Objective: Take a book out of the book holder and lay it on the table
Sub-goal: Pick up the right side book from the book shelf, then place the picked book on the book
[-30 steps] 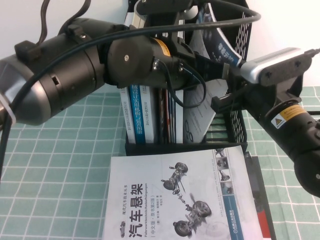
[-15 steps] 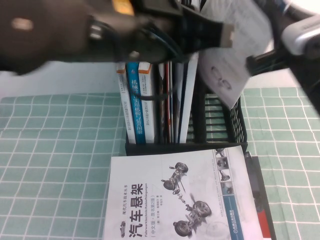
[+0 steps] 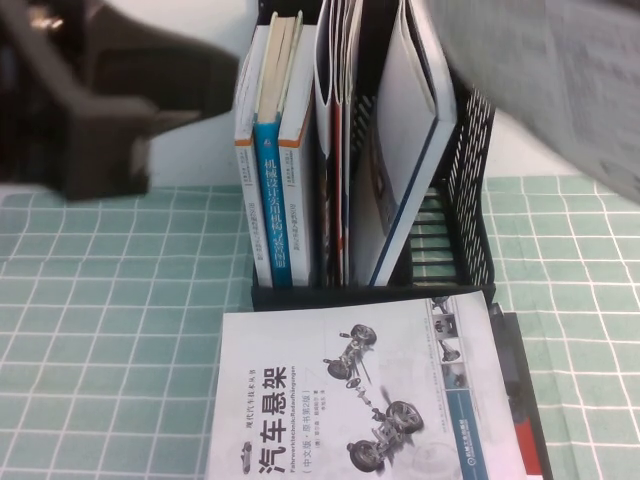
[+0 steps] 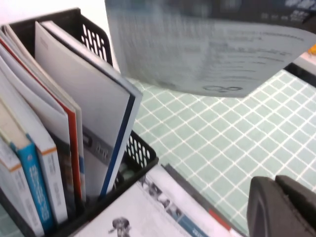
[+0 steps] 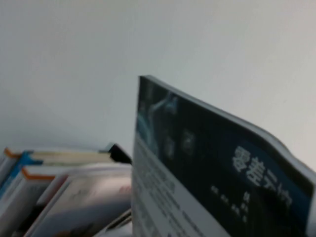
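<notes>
White wall behind; table (image 3: 110,330) in green checked cloth, open on both flanks of the book holder (image 3: 470,210). Holder stands mid-table, upright, one blue-spined book between two white-spined ones in its left slot, thin magazines in the middle, one white book leaning in the right slot. White chassis-drawing book (image 3: 350,400) lies flat touching the holder's front edge, over a dark-covered one (image 3: 525,400). The book (image 3: 555,75) is out of the holder, up in the air at top right above the cloth. Right gripper off-frame in high view, jaws narrow, pinched on the book (image 5: 207,168). Left gripper (image 4: 281,207): dark body high above the cloth, jaw state cannot tell
</notes>
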`<state>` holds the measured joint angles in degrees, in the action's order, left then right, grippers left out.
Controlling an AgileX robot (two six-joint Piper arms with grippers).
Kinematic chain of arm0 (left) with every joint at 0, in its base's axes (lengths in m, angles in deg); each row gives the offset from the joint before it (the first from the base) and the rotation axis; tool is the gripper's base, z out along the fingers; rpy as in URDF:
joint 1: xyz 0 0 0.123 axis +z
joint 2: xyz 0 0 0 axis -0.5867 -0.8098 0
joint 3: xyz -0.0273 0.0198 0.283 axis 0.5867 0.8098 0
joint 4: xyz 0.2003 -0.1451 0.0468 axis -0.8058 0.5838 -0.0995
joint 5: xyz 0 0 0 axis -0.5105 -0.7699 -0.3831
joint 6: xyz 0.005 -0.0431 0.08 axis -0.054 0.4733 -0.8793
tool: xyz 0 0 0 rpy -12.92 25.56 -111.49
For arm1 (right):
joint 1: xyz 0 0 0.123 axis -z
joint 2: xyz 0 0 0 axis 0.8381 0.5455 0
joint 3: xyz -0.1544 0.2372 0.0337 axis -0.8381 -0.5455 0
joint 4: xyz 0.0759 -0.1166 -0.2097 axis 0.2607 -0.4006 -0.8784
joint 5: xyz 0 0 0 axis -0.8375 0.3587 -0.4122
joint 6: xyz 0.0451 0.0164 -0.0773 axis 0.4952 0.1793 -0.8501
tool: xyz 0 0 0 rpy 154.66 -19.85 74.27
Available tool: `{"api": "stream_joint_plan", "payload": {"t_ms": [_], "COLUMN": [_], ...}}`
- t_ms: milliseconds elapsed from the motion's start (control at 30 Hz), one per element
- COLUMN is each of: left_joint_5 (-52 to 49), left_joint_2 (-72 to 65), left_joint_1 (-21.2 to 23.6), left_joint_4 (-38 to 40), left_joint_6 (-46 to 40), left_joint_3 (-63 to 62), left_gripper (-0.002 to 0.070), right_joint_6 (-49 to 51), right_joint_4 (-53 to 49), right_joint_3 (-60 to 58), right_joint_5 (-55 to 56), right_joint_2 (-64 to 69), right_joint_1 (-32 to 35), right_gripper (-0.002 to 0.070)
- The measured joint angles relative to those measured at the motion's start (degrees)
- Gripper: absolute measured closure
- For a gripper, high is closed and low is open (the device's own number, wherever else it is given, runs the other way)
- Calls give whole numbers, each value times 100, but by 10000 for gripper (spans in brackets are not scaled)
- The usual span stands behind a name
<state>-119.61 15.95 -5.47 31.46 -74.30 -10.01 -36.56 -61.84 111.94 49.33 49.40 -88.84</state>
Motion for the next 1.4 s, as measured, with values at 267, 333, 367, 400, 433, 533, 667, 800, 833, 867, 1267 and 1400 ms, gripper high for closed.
{"api": "stream_joint_plan", "payload": {"t_ms": [267,333,367,400,433,533,667,800,833,867,1267,1400], "left_joint_5": [-252,-162,-107,-81,-59,-6,233,357,346,336,28,-4], "left_joint_2": [391,442,454,464,464,464,464,464,464,464,453,453], "left_joint_1": [0,0,0,0,0,0,0,0,0,0,0,0], "left_joint_4": [0,-12,-12,-12,-12,-12,-12,63,84,95,179,191], "left_joint_6": [-8,49,58,63,74,109,222,259,258,258,320,320], "left_joint_3": [398,557,633,696,741,906,1097,1209,1209,1219,1244,1246], "left_gripper": [678,678,678,678,678,678,678,678,678,678,678,678], "right_joint_6": [173,173,173,163,148,-93,-634,-795,-818,-828,-1114,-1758], "right_joint_4": [182,393,455,496,523,538,538,538,538,551,558,934], "right_joint_3": [-38,-97,-109,-120,-120,-120,-43,127,170,182,228,228], "right_joint_5": [-2530,-2599,-2599,-2587,-2527,-2049,-1378,-1284,-1284,-1284,-698,-188], "right_joint_2": [-428,-267,-149,-13,140,578,1253,2107,2339,2568,4319,4613], "right_joint_1": [-13,-129,-237,-346,-494,-951,-1556,-2010,-2133,-2254,-3370,-3379], "right_gripper": [651,651,651,651,651,651,651,651,651,651,651,651]}}
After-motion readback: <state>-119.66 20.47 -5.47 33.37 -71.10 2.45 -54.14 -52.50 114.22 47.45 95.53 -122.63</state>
